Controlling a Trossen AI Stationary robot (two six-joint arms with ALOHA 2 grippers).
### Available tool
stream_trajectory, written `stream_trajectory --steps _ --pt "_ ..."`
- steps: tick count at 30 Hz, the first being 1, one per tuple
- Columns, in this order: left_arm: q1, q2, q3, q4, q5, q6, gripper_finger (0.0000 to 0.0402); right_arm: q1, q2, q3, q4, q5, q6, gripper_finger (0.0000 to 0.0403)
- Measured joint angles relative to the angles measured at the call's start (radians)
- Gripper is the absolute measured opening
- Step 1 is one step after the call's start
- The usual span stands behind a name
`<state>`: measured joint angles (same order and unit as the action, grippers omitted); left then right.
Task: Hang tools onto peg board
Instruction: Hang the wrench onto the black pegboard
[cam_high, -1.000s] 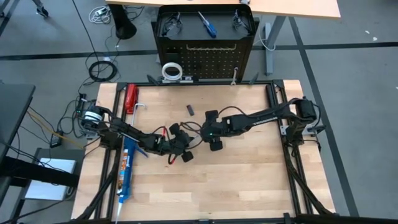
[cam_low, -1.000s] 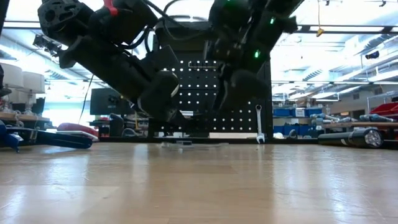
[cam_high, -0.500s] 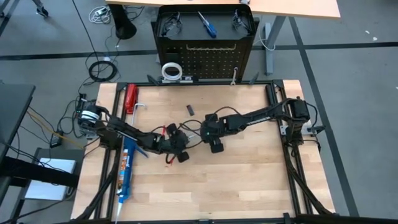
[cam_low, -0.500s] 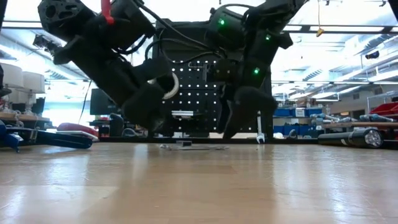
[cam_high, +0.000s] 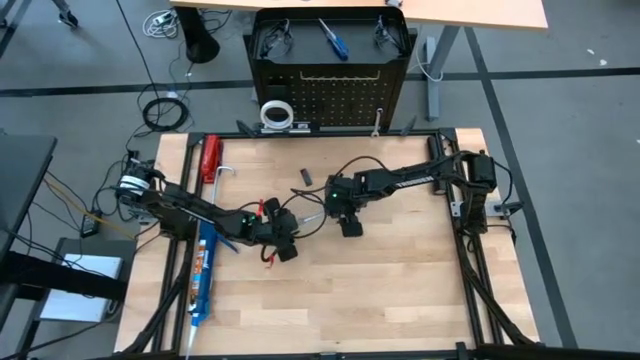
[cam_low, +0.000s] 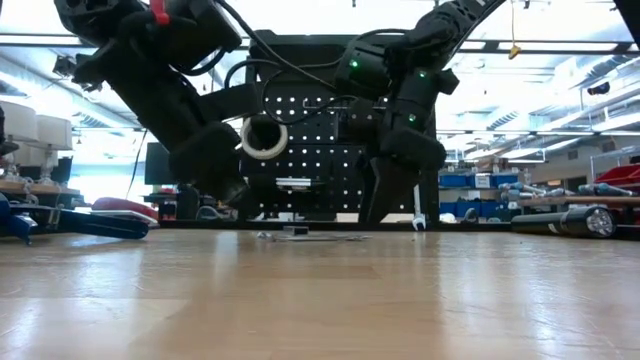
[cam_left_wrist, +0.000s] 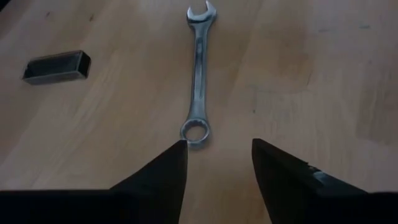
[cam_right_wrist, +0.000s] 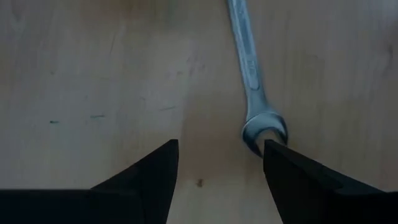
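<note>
a silver wrench (cam_left_wrist: 198, 74) lies flat on the pale wooden counter (cam_high: 400, 290), near its middle, between the two arms. the left gripper (cam_left_wrist: 217, 163) sits low just short of the wrench's ring end; its jaws stand apart with nothing between them, the ring lying just ahead of the gap. the right gripper (cam_right_wrist: 221, 163) is at the wrench's other end, its jaws also spread and empty, the open-ended head just beside the inner edge of one finger (cam_right_wrist: 292, 180); whether they touch is hard to tell.

in the high view both arms reach in toward the counter's centre, the left gripper (cam_high: 283, 245) and right gripper (cam_high: 345, 215) near each other. a small dark block (cam_left_wrist: 57, 66) rests on the wood near the wrench, apart from it.

the peg board (cam_high: 335, 90) stands upright beyond the far edge of the counter. a white tape roll (cam_high: 276, 113) and a second wrench (cam_low: 417, 205) hang on it, and a blue-handled screwdriver (cam_high: 332, 40) rests at its top.
</note>
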<state>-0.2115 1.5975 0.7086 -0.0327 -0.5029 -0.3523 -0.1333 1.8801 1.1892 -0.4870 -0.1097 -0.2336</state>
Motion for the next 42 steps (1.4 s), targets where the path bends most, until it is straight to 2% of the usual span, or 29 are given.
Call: stream_trajectory --steps 9,13,27,30,34,39,42 --pt "0.000 0.001 0.000 -0.004 0.000 -0.001 0.0186 -0.001 0.000 -0.072 0.100 -0.021 0.017 0.0236" --pt "0.000 0.001 0.000 -0.004 0.001 0.002 0.0186 -0.001 -0.001 -0.105 0.171 0.005 0.040 0.0236" --pt "0.002 0.001 0.000 0.004 -0.005 0.007 0.0190 -0.007 -0.002 -0.106 0.159 -0.015 0.073 0.0236" --pt "0.003 0.001 -0.004 0.013 -0.030 0.044 0.0207 -0.007 -0.002 -0.106 0.158 -0.019 0.074 0.0236" --pt "0.014 0.001 -0.039 0.067 -0.064 0.099 0.0255 -0.007 -0.002 -0.106 0.157 -0.029 0.069 0.0236" --pt "0.067 0.032 -0.068 0.143 0.000 0.117 0.0317 -0.007 -0.002 -0.106 0.156 -0.030 0.058 0.0236" --pt "0.095 0.063 -0.068 0.178 0.025 0.145 0.0336 -0.007 -0.002 -0.107 0.158 -0.030 0.056 0.0236"
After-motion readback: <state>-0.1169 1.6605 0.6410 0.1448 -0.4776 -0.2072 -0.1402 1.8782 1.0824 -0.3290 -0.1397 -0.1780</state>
